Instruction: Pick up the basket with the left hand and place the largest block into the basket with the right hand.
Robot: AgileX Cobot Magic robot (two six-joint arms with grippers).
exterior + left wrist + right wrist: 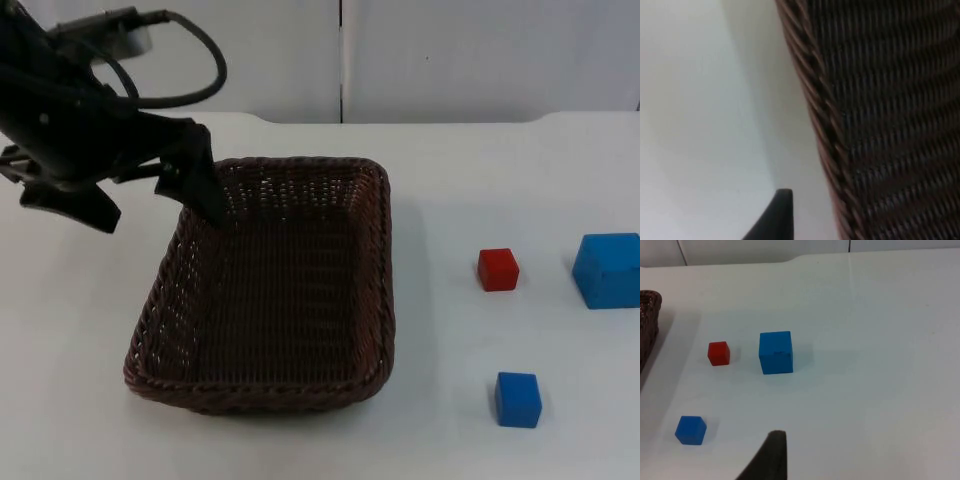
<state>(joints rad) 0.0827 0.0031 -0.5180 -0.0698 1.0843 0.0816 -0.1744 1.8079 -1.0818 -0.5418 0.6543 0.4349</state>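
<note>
The brown wicker basket (275, 290) stands on the white table, left of centre. My left gripper (163, 220) is open at its back left corner. One finger (205, 190) reaches inside the rim and the other (85, 208) stays outside. In the left wrist view, the rim (815, 105) runs close beside a black fingertip (780, 215). The large blue block (608, 269) sits at the far right, also seen as the large blue block (775, 352). My right gripper (772, 455) waits above the bare table, short of the blocks.
A small red block (498, 269) lies left of the large blue one, and a small blue block (518, 399) sits nearer the front edge. They are also seen as the red block (719, 353) and the small blue block (690, 430). The grey partition wall (450, 50) closes the back.
</note>
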